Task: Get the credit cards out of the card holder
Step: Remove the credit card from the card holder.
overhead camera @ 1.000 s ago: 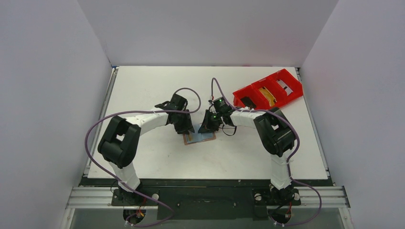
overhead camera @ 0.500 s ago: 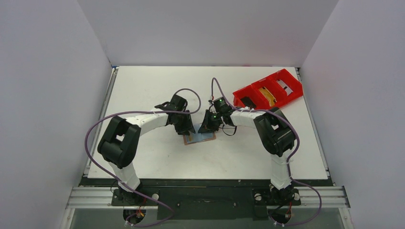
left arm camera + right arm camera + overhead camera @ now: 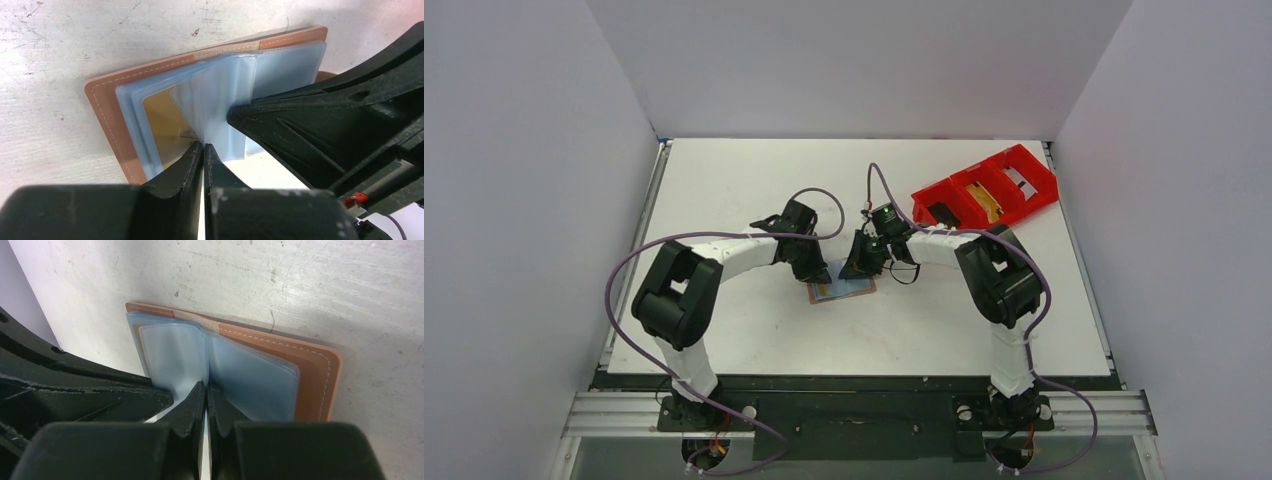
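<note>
The card holder (image 3: 844, 290) lies open on the table between both arms, tan cover (image 3: 106, 107) down and pale blue plastic leaves fanned up. A yellowish card (image 3: 162, 117) shows through one pocket. My left gripper (image 3: 204, 146) is shut, pinching the lower edge of an upright clear leaf (image 3: 215, 100). My right gripper (image 3: 206, 386) is shut on a blue leaf (image 3: 175, 352) at the fold, with the tan cover (image 3: 312, 372) lying flat to its right. The two grippers face each other closely: left gripper (image 3: 821, 270), right gripper (image 3: 854, 268).
A red compartment tray (image 3: 1009, 165) stands at the back right with yellow and white items inside. White walls close in the table on three sides. The right gripper's black body (image 3: 340, 115) fills the right of the left wrist view.
The left gripper's jaws have closed onto the clear leaf. Both arms and the card holder have stayed where they were.
</note>
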### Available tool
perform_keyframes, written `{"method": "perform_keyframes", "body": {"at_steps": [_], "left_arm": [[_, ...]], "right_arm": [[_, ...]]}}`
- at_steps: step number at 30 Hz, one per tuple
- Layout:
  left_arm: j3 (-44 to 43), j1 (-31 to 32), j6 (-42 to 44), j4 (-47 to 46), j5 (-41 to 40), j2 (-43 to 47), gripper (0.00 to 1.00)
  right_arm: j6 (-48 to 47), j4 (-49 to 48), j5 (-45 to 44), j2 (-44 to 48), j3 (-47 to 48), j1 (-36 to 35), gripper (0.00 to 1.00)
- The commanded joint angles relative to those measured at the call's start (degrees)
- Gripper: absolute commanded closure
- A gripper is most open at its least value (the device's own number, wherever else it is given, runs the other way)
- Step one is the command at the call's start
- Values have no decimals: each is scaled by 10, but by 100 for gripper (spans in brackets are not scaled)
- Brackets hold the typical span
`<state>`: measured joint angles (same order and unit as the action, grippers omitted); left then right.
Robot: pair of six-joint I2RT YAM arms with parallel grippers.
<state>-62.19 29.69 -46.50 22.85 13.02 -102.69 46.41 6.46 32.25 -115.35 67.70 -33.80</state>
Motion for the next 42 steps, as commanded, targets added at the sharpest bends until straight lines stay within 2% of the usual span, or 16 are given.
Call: {"method": "perform_keyframes", "body": {"at_steps": [1,3,4,7,12,20,29,33,42], "left_arm": [[-11,3,-3,-14,2,-7,100],[-12,2,-2,-12,-1,-4,100],[-13,2,-1,-9,-4,-2,100],[-15,1,1,-4,-12,4,100],[-20,0,6,0,-19,12,100],[-38,7,17,-7,-5,20,100],[-69,23,20,-36,28,0,73],[-83,30,18,-42,31,-8,65],[-135,43,14,-47,39,-53,63]], "right_arm": [[-1,24,-7,1,6,1,100],[1,24,-2,11,9,3,96],[2,24,1,20,11,4,89],[5,28,1,40,17,7,75],[8,46,-23,90,16,22,67],[-6,82,-65,143,13,39,65],[-21,106,-91,165,10,45,65],[-25,113,-111,183,2,48,65],[-26,120,-155,225,-38,81,65]]}}
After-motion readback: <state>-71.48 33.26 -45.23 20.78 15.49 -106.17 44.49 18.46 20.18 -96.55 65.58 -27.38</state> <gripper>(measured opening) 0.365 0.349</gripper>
